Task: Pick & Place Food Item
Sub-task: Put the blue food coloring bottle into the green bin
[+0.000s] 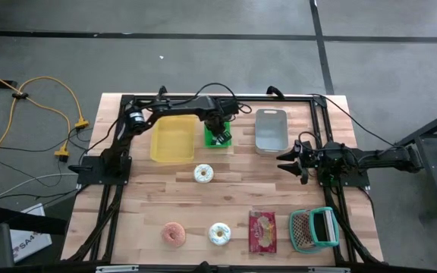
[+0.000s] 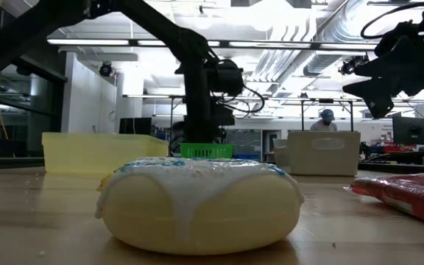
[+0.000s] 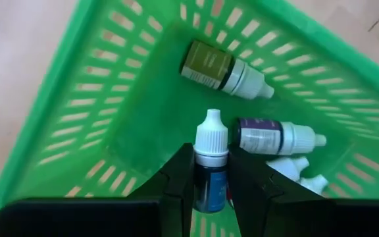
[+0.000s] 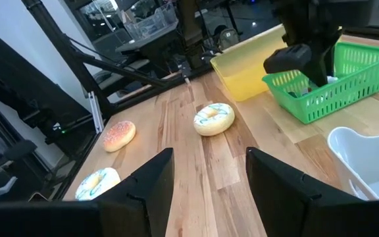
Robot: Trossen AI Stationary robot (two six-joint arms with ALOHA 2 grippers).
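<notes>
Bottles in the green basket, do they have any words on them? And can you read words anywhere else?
"SA4": on the white box on the floor beside the table; the rest is too small to read.
Olive bottle label: too blurred to read.
Purple bottle label: too blurred to read.
Held bottle label: hidden by the fingers.
Red packet: print too small to read.

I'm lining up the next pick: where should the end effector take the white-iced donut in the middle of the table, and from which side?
Come straight down on the white-iced donut and close across one side of the ring, one finger in the centre hole. It lies flat on the wooden table with open space all round. Its dome is soft and rounded, so a level side approach would likely slip.
</notes>
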